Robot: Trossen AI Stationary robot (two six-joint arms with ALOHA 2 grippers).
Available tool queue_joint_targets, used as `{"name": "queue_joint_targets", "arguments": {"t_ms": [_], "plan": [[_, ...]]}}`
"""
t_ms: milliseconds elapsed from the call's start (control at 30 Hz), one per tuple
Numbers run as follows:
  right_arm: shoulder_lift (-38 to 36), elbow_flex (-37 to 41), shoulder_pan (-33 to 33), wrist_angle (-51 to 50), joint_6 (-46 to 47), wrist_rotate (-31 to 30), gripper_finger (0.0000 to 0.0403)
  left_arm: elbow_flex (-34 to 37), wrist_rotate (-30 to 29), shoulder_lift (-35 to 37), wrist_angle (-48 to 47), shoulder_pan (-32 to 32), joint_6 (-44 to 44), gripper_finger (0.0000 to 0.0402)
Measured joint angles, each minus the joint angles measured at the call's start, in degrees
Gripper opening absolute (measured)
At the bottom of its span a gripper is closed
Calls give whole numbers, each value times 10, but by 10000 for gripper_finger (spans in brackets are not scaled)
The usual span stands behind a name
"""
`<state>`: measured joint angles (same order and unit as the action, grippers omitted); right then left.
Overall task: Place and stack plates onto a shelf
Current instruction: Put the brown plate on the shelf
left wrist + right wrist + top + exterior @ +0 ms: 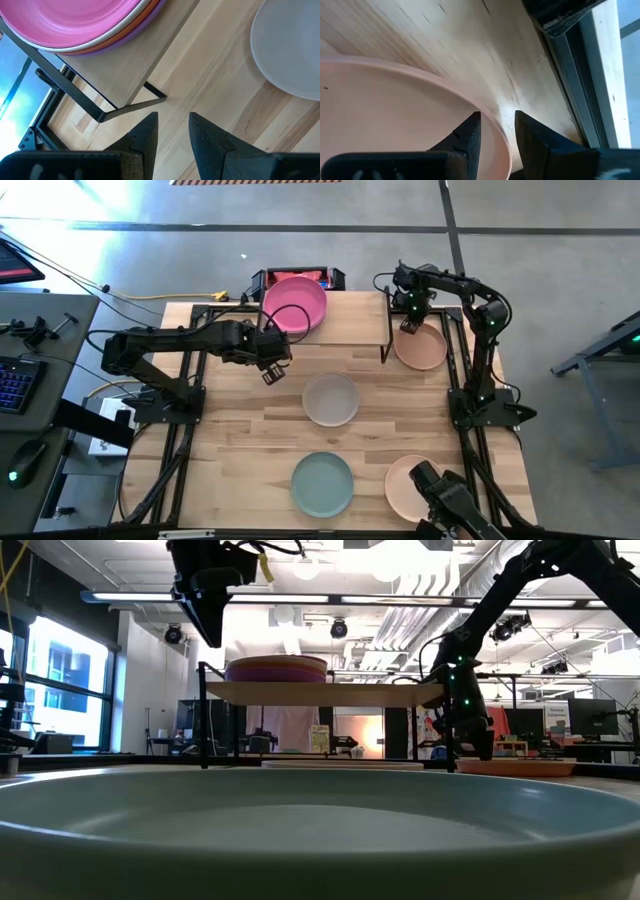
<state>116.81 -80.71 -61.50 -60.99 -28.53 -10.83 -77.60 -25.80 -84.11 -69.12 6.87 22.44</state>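
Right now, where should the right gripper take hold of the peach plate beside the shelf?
At its raised rim, on the far edge. The peach plate lies flat on the table, so only the thin lip offers a pinch. The right gripper already sits there from above, open, one finger inside the lip and one outside.

One camera looks straight down from high up and sees the whole table [240, 440]. One sits low, right behind the teal plate [320, 830], looking across to the shelf [325, 693]. Each wrist camera looks close past its own jaws. The pink plate [75, 22] shows from above too.
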Motion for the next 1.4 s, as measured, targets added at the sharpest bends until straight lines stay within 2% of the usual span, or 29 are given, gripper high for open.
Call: {"name": "queue_joint_targets", "arguments": {"t_ms": [200, 367, 433, 867, 1000, 1400], "plan": [[0, 0, 0, 2, 0, 0, 84, 0, 0, 0, 0, 0, 0, 99], [0, 0, 0, 2, 1, -4, 19, 0, 0, 0, 0, 0, 0, 99], [0, 0, 0, 2, 3, -11, 7, 0, 0, 0, 0, 0, 0, 99], [0, 0, 0, -48, 25, -30, 1, 0, 0, 0, 0, 0, 0, 99], [-4, 0, 0, -87, 28, -60, 0, 0, 0, 0, 0, 0, 0, 99], [-89, -2, 0, -120, 37, -72, 0, 0, 0, 0, 0, 0, 0, 99]]}}
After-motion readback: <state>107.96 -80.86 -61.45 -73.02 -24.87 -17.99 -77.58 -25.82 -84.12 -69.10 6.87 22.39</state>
